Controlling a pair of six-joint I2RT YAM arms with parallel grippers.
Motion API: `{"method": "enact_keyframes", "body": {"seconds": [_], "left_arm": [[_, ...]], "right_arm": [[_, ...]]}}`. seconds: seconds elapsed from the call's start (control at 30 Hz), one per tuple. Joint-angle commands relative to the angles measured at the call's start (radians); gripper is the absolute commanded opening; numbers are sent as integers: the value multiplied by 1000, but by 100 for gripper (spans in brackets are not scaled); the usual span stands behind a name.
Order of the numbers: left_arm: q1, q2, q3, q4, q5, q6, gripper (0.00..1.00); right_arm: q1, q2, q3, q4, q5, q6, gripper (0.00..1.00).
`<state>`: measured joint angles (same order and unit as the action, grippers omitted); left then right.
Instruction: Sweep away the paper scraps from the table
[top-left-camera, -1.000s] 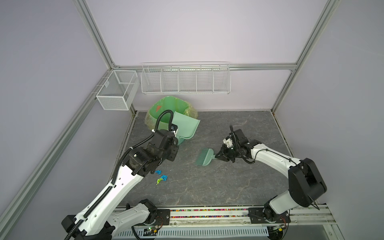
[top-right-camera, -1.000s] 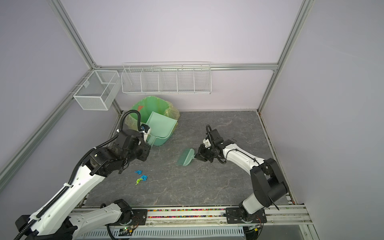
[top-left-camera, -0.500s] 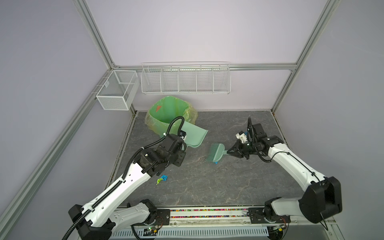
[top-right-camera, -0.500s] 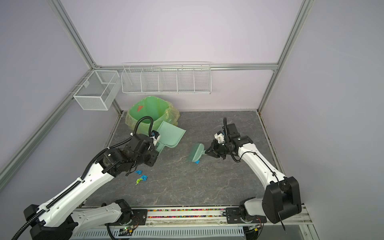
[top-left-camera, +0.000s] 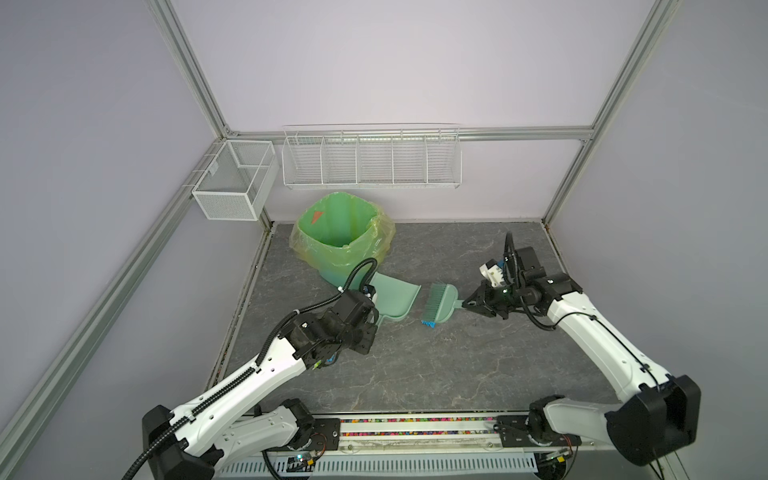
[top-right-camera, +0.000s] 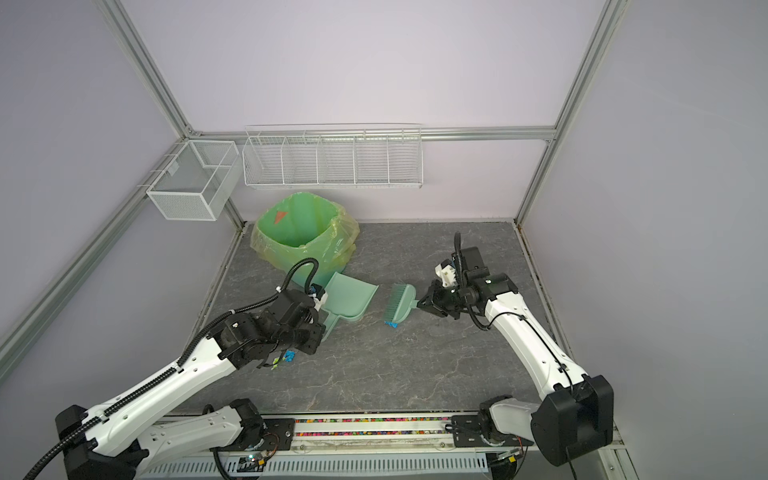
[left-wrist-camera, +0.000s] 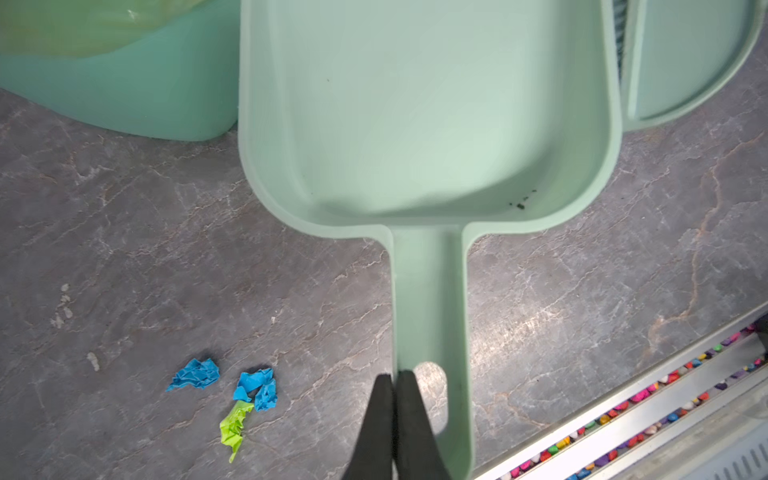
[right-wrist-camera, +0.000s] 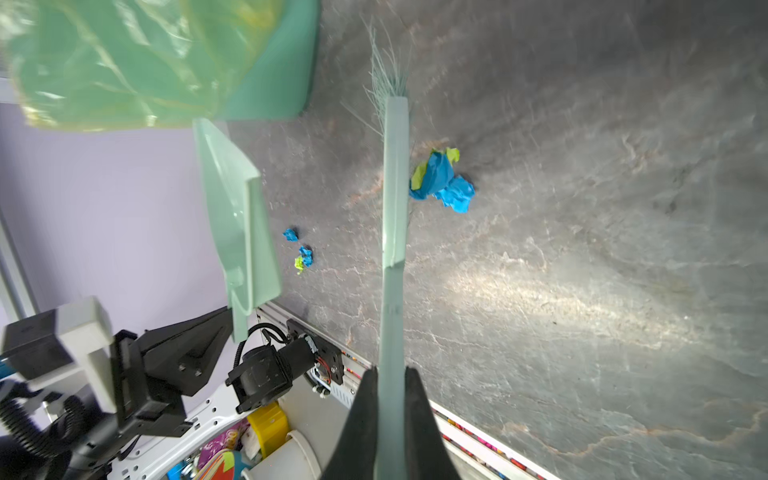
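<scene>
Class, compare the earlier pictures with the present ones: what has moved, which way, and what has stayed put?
The left gripper has carried the dustpan forward, away from the bin and down towards the brush. The right gripper has drawn the brush rightwards. Nothing was picked up or let go: both grippers stay shut on their handles. The bin and the scraps by the left arm have not moved.
</scene>
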<state>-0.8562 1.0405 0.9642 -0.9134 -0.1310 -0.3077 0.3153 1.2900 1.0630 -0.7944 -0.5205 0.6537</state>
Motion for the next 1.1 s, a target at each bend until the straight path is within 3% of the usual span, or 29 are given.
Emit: {"method": "enact_keyframes", "body": {"seconds": [0.0, 0.23, 0.33, 0.53, 0.67, 0.8, 1.07], "left_arm": [[-15, 14, -7, 7, 23, -55, 0], [-37, 35, -14, 13, 17, -78, 0], [-37, 37, -15, 6, 25, -79, 0], [-43, 62, -15, 12, 50, -93, 0], [-100, 105, -13, 19, 50, -132, 0], [-173, 153, 11, -38, 73, -187, 0], [-355, 192, 41, -79, -9, -291, 0]], "right_arm": [[-4, 28, -6, 36, -6, 6, 7], [-18, 21, 22, 135, -89, 78, 7], [-27, 46, 89, 53, -79, 14, 7], [-42, 13, 257, -106, 51, -126, 7], [-42, 53, 368, -283, 167, -258, 7], [-43, 51, 379, -359, 261, -343, 7], [-43, 16, 336, -400, 405, -419, 7]]}}
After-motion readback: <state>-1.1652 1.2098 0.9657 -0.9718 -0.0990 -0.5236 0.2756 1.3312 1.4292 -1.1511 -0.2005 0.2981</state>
